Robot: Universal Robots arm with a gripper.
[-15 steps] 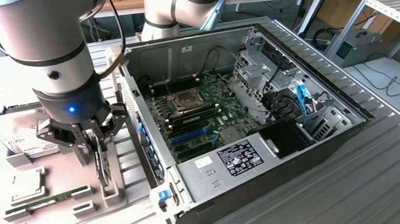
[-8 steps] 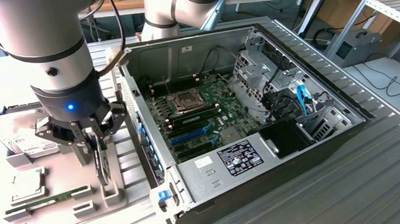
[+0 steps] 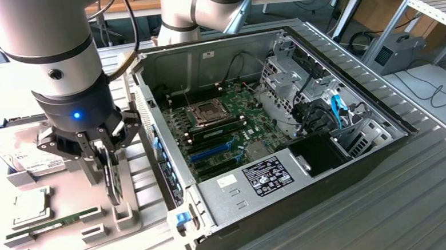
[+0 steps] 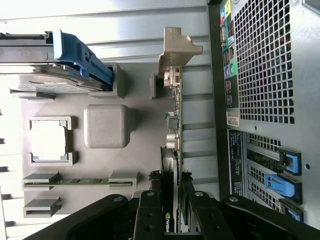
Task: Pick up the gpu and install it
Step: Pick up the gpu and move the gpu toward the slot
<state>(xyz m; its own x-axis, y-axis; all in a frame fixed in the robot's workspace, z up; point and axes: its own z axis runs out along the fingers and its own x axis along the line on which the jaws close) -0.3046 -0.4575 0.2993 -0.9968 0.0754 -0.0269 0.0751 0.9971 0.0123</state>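
Gripper (image 3: 107, 172) (image 4: 171, 212), clenched on the gpu (image 3: 114, 187) (image 4: 173, 150); card upright on edge at grey fixture tray (image 3: 72, 187) (image 4: 145, 142), beside open computer case (image 3: 204, 57), near hard drive (image 3: 25, 149).

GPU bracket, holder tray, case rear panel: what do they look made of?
The gpu bracket looks like bare stamped sheet metal: dull silvery-tan, bent tab. The holder tray looks like matte grey plastic, possibly 3D printed, going by its grainy surface. The case rear panel looks like grey coated sheet steel with a punched vent grid; coating type unclear.
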